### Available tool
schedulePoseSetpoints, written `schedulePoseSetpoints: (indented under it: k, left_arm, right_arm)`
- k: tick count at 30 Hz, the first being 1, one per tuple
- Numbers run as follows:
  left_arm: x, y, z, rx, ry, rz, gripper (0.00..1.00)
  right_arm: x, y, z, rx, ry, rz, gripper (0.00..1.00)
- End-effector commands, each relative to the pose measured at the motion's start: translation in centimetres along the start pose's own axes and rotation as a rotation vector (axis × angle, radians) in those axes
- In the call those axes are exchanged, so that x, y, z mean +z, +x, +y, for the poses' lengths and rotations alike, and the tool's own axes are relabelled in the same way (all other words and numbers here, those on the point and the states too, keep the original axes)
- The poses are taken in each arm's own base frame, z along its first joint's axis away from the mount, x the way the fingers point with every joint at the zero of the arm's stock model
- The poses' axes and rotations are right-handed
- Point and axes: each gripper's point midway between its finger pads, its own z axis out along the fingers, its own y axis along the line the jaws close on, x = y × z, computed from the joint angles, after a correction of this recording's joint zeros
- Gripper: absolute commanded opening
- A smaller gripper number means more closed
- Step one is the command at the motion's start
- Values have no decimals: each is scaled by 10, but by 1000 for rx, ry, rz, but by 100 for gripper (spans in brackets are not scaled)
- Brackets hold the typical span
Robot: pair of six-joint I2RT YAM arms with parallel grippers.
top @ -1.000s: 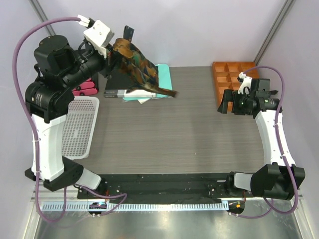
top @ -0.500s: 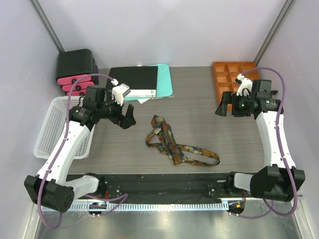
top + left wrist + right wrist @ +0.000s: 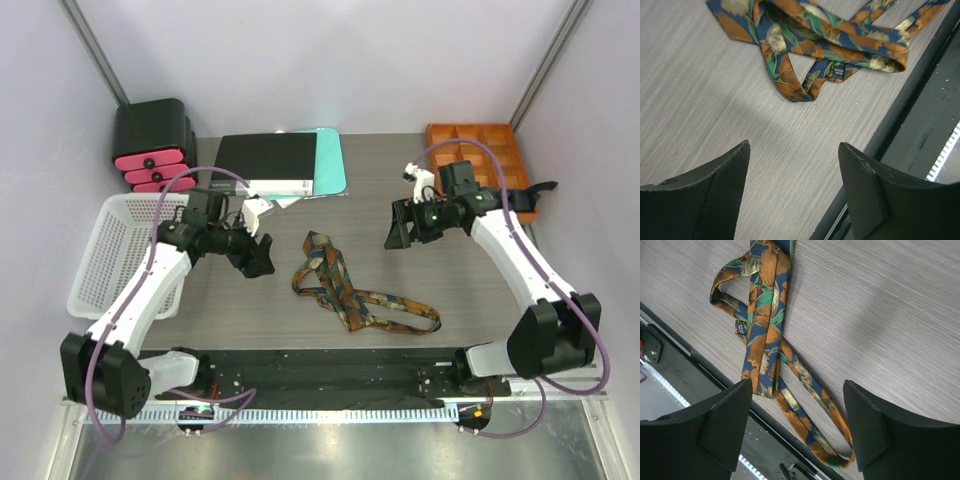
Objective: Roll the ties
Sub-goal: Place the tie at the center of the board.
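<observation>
One tie [image 3: 350,285], navy with orange, green and gold leaves, lies crumpled in loops on the grey table near the front edge. It fills the top of the left wrist view [image 3: 810,35] and runs down the middle of the right wrist view [image 3: 767,325]. My left gripper [image 3: 258,257] hangs open just left of the tie, not touching it, with bare table between its fingers [image 3: 715,185]. To the upper right of the tie my right gripper [image 3: 398,232] is open and holds nothing; both of its fingers [image 3: 725,425] show.
A white mesh basket [image 3: 120,255] stands at the left edge. A black and pink box [image 3: 152,145] sits at the back left, a black and teal book stack [image 3: 285,165] behind the tie, an orange compartment tray [image 3: 480,150] at the back right. A black rail [image 3: 330,365] lines the front.
A second ago the left gripper held the tie up at the back left; the tie now lies on the table and the gripper is open. The right arm has swung left toward the middle.
</observation>
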Motion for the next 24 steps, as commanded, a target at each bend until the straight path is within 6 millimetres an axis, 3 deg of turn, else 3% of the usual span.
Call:
schedulePoseSetpoints:
  k: [1,2,5,6,9,12,18,22,24]
  left_arm:
    - [28,-20,0,78,33,-77,70]
    - [39,-27,10,141,-5,-85,68]
    - [66,-43,10,336,-25,-46,66]
    - [85,-51,9,358,4,-19,71]
    - [120,-59,12,346,50,60,79]
    - [154,-56,18,328,64,135,81]
    - [196,-54,25,269,48,196,80]
    - [212,-37,32,231,33,255,72]
    - [214,-36,33,225,37,265,54]
  right_arm:
    - [27,-16,-4,26,-28,4,74]
    - [32,-13,-9,36,-22,27,71]
    - [48,11,-29,64,32,129,63]
    - [51,17,-31,66,38,152,61]
    - [57,39,-36,90,45,226,60]
    - [58,54,-43,90,72,274,57]
    - [63,84,-47,97,73,361,55]
    - [69,97,-44,85,74,391,53]
    - [73,101,-44,81,74,405,50]
